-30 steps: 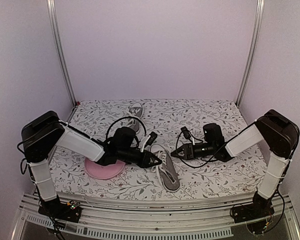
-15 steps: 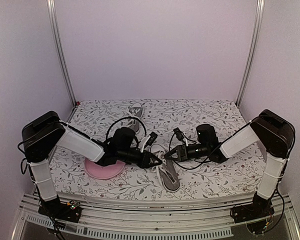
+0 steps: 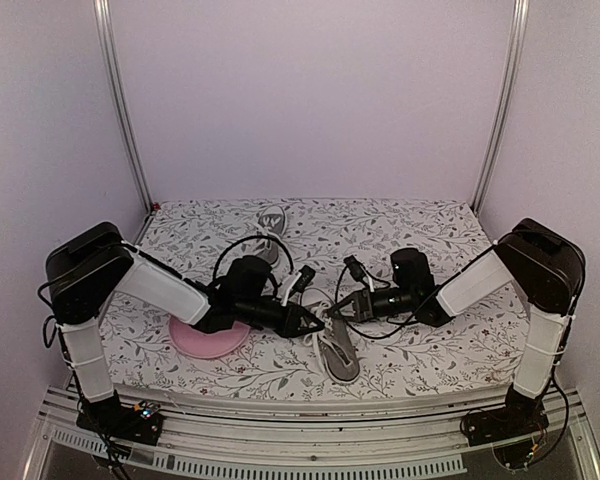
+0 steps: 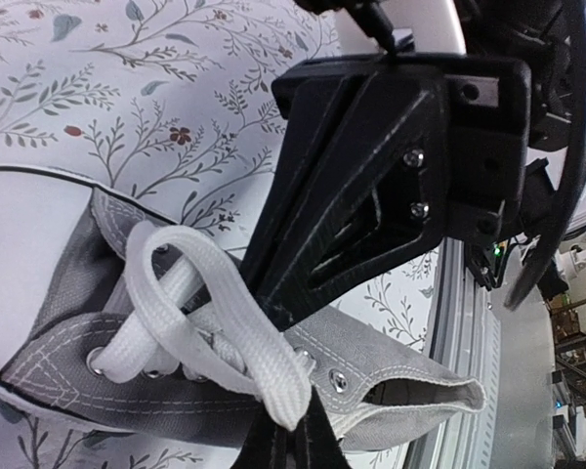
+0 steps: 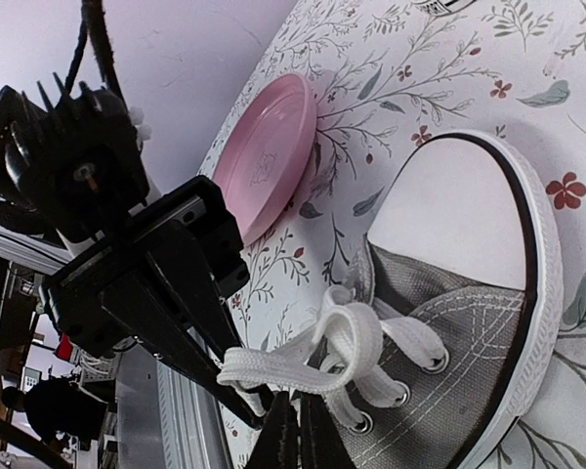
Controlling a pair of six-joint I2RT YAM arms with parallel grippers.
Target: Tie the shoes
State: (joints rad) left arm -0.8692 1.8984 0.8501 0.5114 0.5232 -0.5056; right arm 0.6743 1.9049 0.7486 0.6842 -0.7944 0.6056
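Observation:
One grey shoe (image 3: pixel 340 348) with a white toe cap lies at the front centre, and both grippers meet over its laces. It also shows in the left wrist view (image 4: pixel 391 376) and the right wrist view (image 5: pixel 474 322). My left gripper (image 3: pixel 316 325) is shut on a loop of white lace (image 4: pixel 230 332), its fingertips (image 4: pixel 295 442) pinched together. My right gripper (image 3: pixel 333 311) is shut, its fingertips (image 5: pixel 295 440) pressed on a white lace loop (image 5: pixel 303 369). The grippers nearly touch each other. The second grey shoe (image 3: pixel 271 222) lies at the back of the table.
A round pink plate (image 3: pixel 208 340) lies under the left arm, also seen in the right wrist view (image 5: pixel 269 156). The floral tablecloth (image 3: pixel 420 235) covers the table. The metal rail (image 3: pixel 310 462) marks the front edge just behind the shoe's heel.
My right gripper has moved left to the near shoe's laces and now meets the left gripper. The left gripper has stayed almost still on the lace.

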